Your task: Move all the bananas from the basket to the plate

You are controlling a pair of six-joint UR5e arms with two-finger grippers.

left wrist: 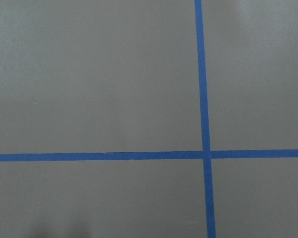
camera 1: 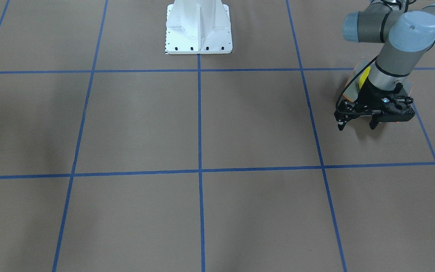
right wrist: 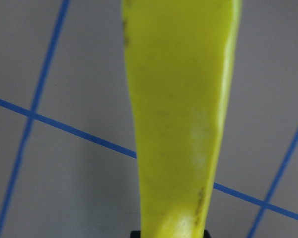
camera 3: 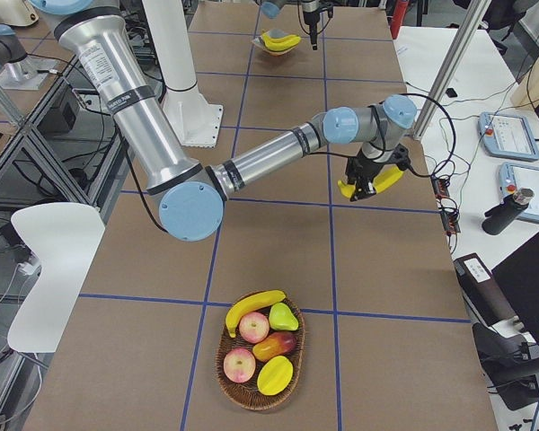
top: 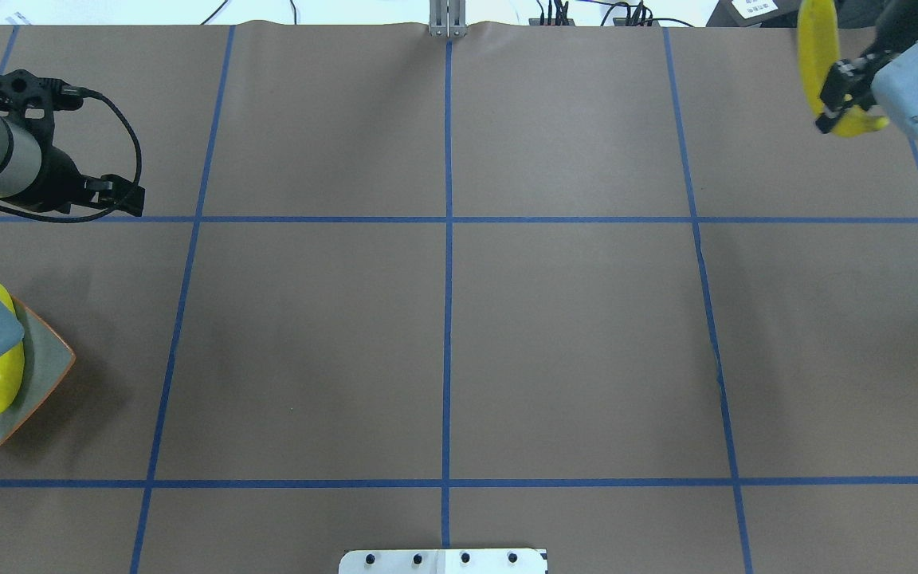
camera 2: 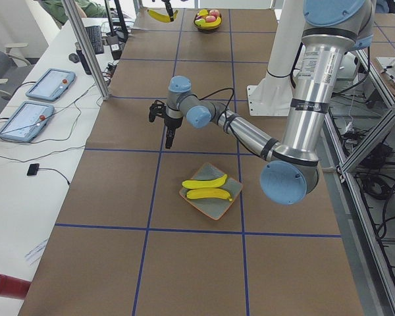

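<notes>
Now right gripper [top: 832, 96] is clamped on a banana [right wrist: 181, 124] held up over the table, well apart from the wicker basket [camera 3: 222, 357] w/ another banana [camera 3: 250, 311] among other fruit; left gripper [camera 1: 357, 125], fingers apart & empty, hangs near the plate [camera 2: 214, 209] w/ two bananas [camera 2: 209, 194].

Bananas [camera 2: 206, 182]: four. Two lie on the plate, one banana [top: 811, 56] is at 1 o'clock in the overhead view, and one [camera 3: 254, 306] is in the basket.
Plate [camera 2: 214, 212]: one, at 9 o'clock of the tabletop [top: 459, 335] in the overhead view.
Basket [camera 3: 223, 359]: one, at 6 o'clock in the exterior right view.
Apples [camera 3: 253, 327]: two, red, in the basket.
Other fruit [camera 3: 274, 375]: three, in the basket.
Tools: two. The right tool [top: 832, 94] grips one banana; the left tool [camera 1: 356, 126] has its jaws apart.
Blue-edged tablets [camera 2: 52, 82]: two.
</notes>
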